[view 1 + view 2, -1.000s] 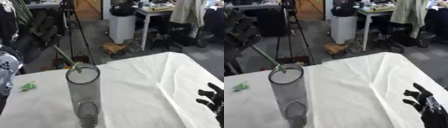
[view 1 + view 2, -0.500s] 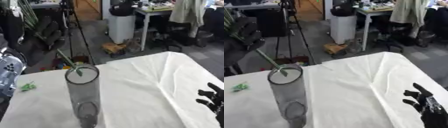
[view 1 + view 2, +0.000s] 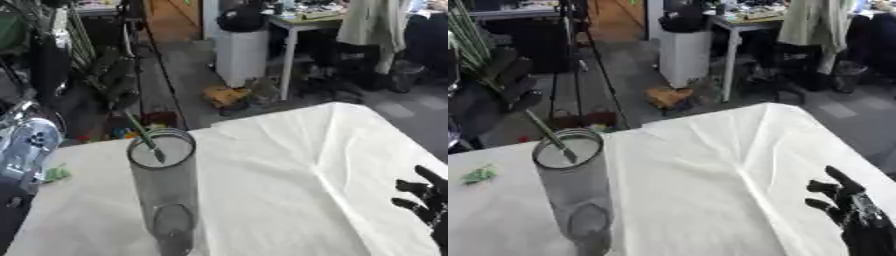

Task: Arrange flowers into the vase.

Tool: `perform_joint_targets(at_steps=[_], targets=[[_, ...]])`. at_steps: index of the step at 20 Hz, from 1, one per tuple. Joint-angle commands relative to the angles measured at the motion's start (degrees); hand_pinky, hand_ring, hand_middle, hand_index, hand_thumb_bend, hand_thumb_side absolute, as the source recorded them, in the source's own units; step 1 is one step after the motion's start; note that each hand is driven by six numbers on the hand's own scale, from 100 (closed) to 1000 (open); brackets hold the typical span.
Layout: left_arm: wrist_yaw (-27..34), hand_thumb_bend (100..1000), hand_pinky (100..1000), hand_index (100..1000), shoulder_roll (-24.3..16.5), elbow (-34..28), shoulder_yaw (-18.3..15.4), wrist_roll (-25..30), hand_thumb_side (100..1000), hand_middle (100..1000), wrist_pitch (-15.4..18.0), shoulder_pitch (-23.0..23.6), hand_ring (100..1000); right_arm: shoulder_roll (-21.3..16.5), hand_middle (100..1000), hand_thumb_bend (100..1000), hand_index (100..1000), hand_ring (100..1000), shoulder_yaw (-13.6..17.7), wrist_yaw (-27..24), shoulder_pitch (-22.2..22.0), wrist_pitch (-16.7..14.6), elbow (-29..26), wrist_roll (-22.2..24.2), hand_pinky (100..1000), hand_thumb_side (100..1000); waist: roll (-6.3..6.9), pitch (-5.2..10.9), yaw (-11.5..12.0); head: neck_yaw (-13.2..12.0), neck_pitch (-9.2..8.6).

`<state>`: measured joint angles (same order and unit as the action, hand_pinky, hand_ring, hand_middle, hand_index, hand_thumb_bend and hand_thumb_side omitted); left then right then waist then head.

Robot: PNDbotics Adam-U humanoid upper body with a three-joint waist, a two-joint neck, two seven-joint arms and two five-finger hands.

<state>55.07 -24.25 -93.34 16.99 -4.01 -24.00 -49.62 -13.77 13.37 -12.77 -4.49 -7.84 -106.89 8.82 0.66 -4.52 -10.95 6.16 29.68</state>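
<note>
Clear glass vase [image 3: 166, 190] stands on the white counter [image 3: 710, 170], a green stem [image 3: 144, 136] now slid deeper past its rim from the left hand [image 3: 500, 95] gripping it, right hand [image 3: 850, 215] idle, fingers open.

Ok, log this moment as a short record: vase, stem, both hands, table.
vase: clear tall cylinder, upright on the table's left part
stem: green stem, slanting in through the vase rim
left hand: above and behind the vase, fingers curled round the stem's upper part
right hand: idle at the lower right, fingers spread and pointing left
table: white cloth, small green scrap at left
</note>
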Motion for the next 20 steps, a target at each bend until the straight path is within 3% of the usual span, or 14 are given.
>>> perform_joint_targets(at_steps=[1, 20], targets=[[-1.32, 1000, 100, 143, -1.01, 0.57, 0.53, 1.12, 679, 100, -0.41, -1.64, 100, -0.88, 661, 100, 960, 904, -0.04, -0.33, 0.54, -0.12, -0.47, 0.20, 773, 1000, -0.08, 0.68, -0.10, -0.11, 0.32], [-5.26, 1000, 100, 238, 0.54, 1.90, 1.38, 2.79, 703, 100, 0.38, -1.91, 100, -0.79, 660, 100, 960, 903, -0.08, -0.41, 0.53, -0.17, -0.40, 0.40, 773, 1000, -0.25, 0.56, -0.47, -0.22, 0.14]])
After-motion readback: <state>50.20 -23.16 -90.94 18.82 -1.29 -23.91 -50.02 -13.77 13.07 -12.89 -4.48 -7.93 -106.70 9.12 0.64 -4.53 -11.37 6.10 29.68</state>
